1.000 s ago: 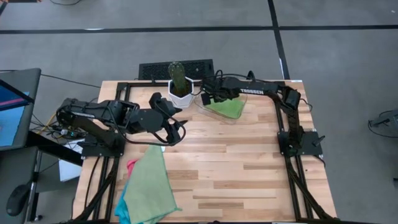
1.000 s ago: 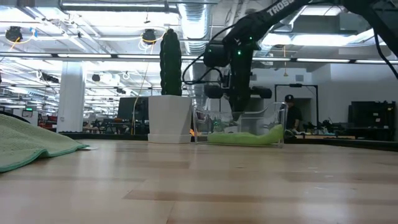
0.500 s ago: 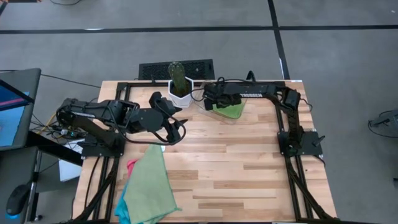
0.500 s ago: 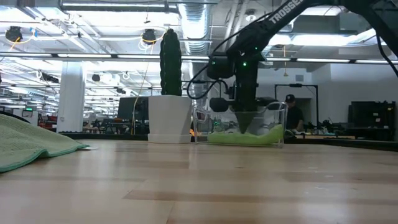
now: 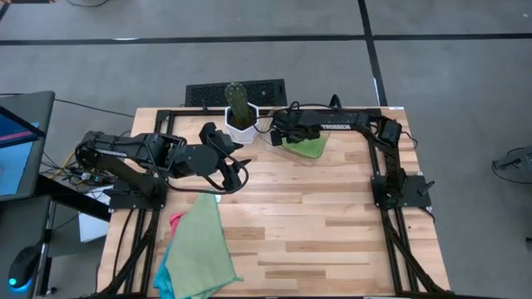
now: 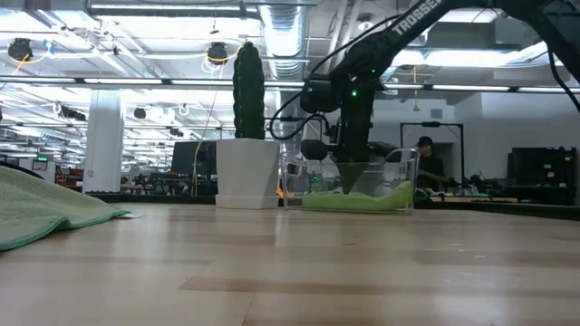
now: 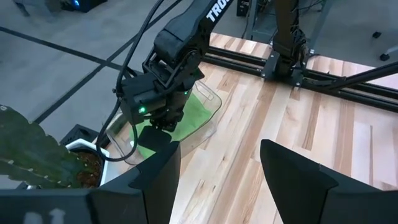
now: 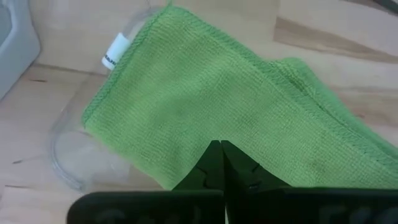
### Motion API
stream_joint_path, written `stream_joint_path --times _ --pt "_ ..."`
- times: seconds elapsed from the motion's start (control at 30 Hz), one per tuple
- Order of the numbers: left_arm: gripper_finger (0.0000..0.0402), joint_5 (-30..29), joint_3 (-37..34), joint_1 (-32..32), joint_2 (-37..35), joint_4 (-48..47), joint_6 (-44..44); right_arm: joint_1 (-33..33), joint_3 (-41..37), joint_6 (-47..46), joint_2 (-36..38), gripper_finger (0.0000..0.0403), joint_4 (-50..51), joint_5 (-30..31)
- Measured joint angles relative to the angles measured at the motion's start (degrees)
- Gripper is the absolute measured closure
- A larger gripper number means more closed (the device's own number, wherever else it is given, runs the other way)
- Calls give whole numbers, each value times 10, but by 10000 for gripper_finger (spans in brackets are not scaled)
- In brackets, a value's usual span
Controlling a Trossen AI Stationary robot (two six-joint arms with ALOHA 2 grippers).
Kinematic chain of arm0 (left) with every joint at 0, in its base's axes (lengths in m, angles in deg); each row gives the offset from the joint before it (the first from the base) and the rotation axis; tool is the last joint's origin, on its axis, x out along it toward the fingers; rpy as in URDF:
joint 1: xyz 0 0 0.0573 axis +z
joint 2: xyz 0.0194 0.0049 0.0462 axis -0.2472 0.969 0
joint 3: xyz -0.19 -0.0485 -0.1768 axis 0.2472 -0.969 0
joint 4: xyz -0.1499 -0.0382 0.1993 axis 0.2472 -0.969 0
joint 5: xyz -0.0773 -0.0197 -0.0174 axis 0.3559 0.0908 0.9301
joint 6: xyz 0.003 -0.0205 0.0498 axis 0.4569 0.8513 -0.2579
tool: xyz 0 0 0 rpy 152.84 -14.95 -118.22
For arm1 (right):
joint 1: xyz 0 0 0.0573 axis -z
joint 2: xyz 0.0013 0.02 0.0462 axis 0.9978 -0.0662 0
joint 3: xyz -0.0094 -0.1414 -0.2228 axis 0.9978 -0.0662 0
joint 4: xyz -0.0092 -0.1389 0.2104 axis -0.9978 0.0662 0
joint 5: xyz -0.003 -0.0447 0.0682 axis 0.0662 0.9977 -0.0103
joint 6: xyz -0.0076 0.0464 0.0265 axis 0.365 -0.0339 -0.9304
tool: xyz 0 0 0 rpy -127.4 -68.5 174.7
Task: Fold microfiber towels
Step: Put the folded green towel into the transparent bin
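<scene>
Pressing shut right tool [image 8: 221,163] apparently touches trayed green towel [image 8: 217,106].

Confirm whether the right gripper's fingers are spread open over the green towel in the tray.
No: in the right wrist view the right gripper has its fingers pressed together, tips over the green towel lying in the clear tray.
</scene>
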Motion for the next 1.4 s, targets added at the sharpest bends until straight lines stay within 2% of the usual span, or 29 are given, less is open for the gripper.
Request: stream_joint_path --times 0.13,0.37,0.67,0.87,1.07,1.17,1.4 --pt "187 0 0 0 0 0 0 -3 1 2 -12 392 -17 1" --pt "187 0 0 0 0 3 -1 -8 17 8 -54 391 -46 -43" --pt "187 -1 0 0 0 7 -3 -31 100 78 -69 389 -45 -57" --pt "187 0 0 0 0 7 -2 -42 139 82 -64 382 42 -8" --pt "187 0 0 0 0 7 1 -54 129 94 -42 386 165 37" --pt "187 0 0 0 0 6 1 -63 116 101 -42 388 227 37" --pt "187 0 0 0 0 8 -8 -72 46 74 -36 387 234 25"
